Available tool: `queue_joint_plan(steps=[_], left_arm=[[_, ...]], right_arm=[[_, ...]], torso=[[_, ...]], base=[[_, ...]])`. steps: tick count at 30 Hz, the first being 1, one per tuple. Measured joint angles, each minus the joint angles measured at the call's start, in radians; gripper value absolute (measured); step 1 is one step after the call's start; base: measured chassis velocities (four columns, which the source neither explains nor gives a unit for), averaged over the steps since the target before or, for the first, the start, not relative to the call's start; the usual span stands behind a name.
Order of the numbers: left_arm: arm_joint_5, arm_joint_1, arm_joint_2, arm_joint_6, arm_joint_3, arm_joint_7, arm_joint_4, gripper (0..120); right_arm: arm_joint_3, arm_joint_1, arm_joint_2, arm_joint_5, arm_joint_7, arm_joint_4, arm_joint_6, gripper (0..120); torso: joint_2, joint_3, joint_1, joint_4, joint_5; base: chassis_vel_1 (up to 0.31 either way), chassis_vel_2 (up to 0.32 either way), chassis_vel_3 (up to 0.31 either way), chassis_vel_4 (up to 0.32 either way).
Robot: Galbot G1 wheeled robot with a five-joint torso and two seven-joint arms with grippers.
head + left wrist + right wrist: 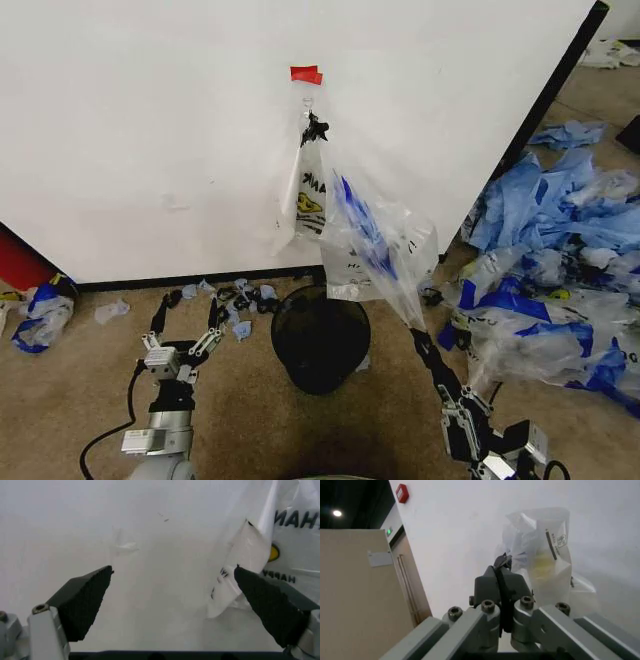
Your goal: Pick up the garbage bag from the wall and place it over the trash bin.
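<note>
Garbage bag point(372, 245): clear film with blue patches, centre of the head view. Its top is bunched near the hook point(311, 105) on the wall point(150, 130); its lower corner is drawn out down-right to the right end effector point(419, 328). Long axis thus runs diagonally, upper centre to lower right. The bag hangs above and slightly right of the trash bin point(320, 338), which stands on the floor just in front of the wall's black base strip.

Right end effector: clenched on the bag's lower corner, fingers pressed together in the right wrist view point(502, 588) with film bunched beyond them. Whether the bag is free of the hook I cannot tell; the knot there is too small to read.

Left end effector point(185, 345): released, fingers spread wide, lower left of the frame, beside the bin and well apart from the bag. Nearer arm to the bag: right.

Key relation: the bin mouth lies down-left of the held corner.

Count: one held bag; one lettered bag point(307, 195) also on the hook; one bin; one hook; one red tape piece point(306, 74); heaped bags point(560, 260) at right, too tangled to count.
</note>
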Motion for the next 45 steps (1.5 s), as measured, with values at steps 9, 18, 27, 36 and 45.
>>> queue_joint_plan(steps=[9, 18, 27, 36, 45], left_arm=[[0.001, -0.008, -0.002, 0.001, 0.000, 0.000, 0.011, 97], [0.002, -0.014, -0.008, 0.001, 0.000, -0.001, 0.020, 97], [0.009, -0.023, -0.021, 0.001, 0.001, -0.002, 0.031, 98], [0.016, -0.054, -0.021, 0.023, 0.015, -0.002, 0.049, 98], [0.017, -0.075, -0.025, 0.036, 0.012, -0.002, 0.065, 98]], right_arm=[[-0.042, 0.013, -0.034, -0.004, 0.002, 0.005, -0.001, 0], [-0.068, 0.002, -0.083, 0.008, -0.063, -0.013, -0.001, 0], [-0.119, 0.091, -0.102, 0.010, 0.012, -0.031, -0.002, 0], [-0.174, 0.271, -0.140, -0.011, 0.167, -0.046, -0.048, 0], [-0.332, 0.513, -0.163, -0.022, 0.272, -0.118, -0.097, 0]], torso=[[0.000, 0.000, 0.000, 0.0000, 0.0000], [0.000, 0.000, 0.000, 0.0000, -0.0001], [0.000, 0.000, 0.000, -0.0001, 0.0000], [0.000, 0.000, 0.000, -0.0008, -0.0003], [0.000, 0.000, 0.000, 0.0000, 0.0000]], base=[[0.000, 0.000, 0.000, 0.000], [0.000, 0.000, 0.000, 0.000], [0.000, 0.000, 0.000, 0.000], [0.000, 0.000, 0.000, 0.000], [0.000, 0.000, 0.000, 0.000]])
